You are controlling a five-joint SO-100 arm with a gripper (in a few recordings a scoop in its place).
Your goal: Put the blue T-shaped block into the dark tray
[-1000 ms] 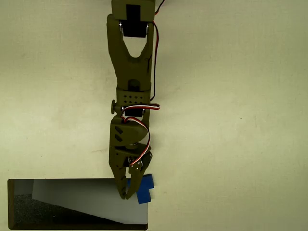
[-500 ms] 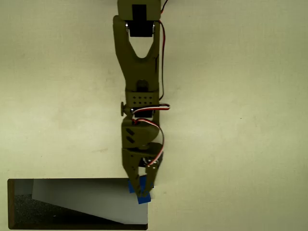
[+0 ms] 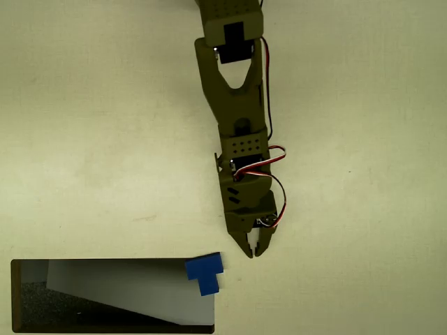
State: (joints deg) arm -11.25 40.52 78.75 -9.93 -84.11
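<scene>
The blue T-shaped block (image 3: 204,273) lies flat across the top right corner of the dark tray (image 3: 15,296), partly over the tray's pale grey slanted panel (image 3: 126,286) and partly over the rim and the table. My olive-green gripper (image 3: 254,252) hangs above the bare table, just right of the block and slightly behind it, apart from it. Its fingertips point toward the front edge. They stand close together with a thin gap and nothing between them.
The arm (image 3: 237,125) reaches down from the top of the overhead view, with red and white wires along its right side. Pale bare tabletop (image 3: 363,209) surrounds it. The tray runs along the bottom left and is cut off by the picture's lower edge.
The gripper has drawn back from over the block and swung to the right. The block stays at the tray's corner, almost where it was.
</scene>
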